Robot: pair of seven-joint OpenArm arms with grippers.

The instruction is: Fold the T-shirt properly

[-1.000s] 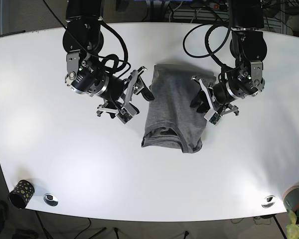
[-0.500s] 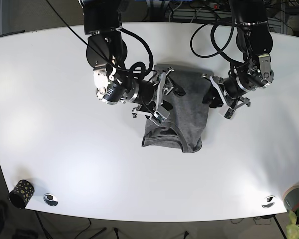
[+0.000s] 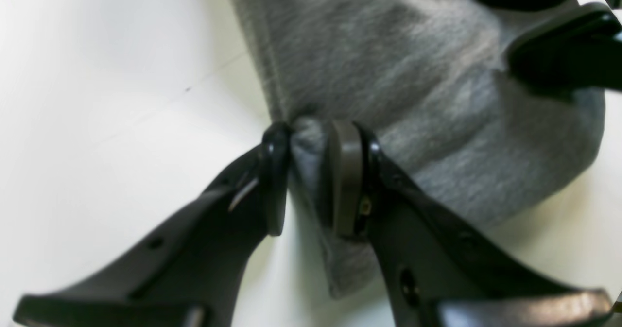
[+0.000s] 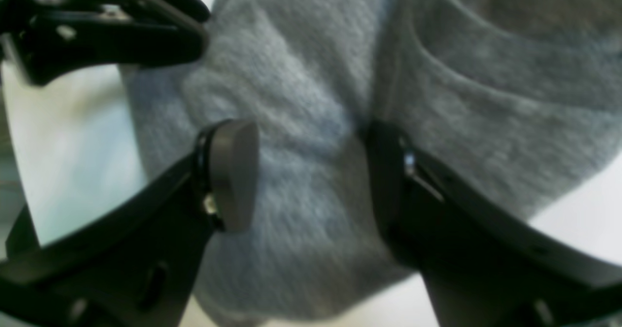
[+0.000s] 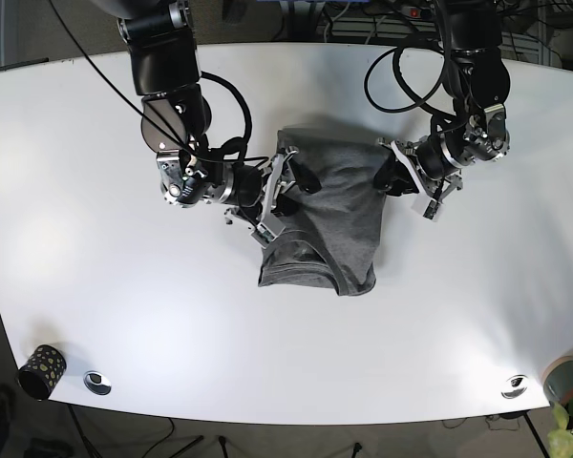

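Note:
The grey T-shirt (image 5: 325,224) lies folded into a narrow strip in the middle of the white table (image 5: 458,315), collar end toward the front. My left gripper (image 5: 393,178) is at the shirt's far right corner. In the left wrist view it (image 3: 308,176) is part open, with the shirt's edge (image 3: 388,74) between its fingers. My right gripper (image 5: 288,188) is over the shirt's far left side. In the right wrist view it (image 4: 311,181) is open, with its pads (image 4: 233,181) set wide apart astride the cloth (image 4: 301,98).
A patterned black cup (image 5: 41,370) and a metal disc (image 5: 97,382) sit at the table's front left corner. Another disc (image 5: 514,385) and a grey pot (image 5: 565,380) are at the front right. Cables hang behind both arms.
Both grippers have come in onto the shirt's far corners. The left one has come down at the edge. The shirt has shifted a little to the left and its far end has bunched.

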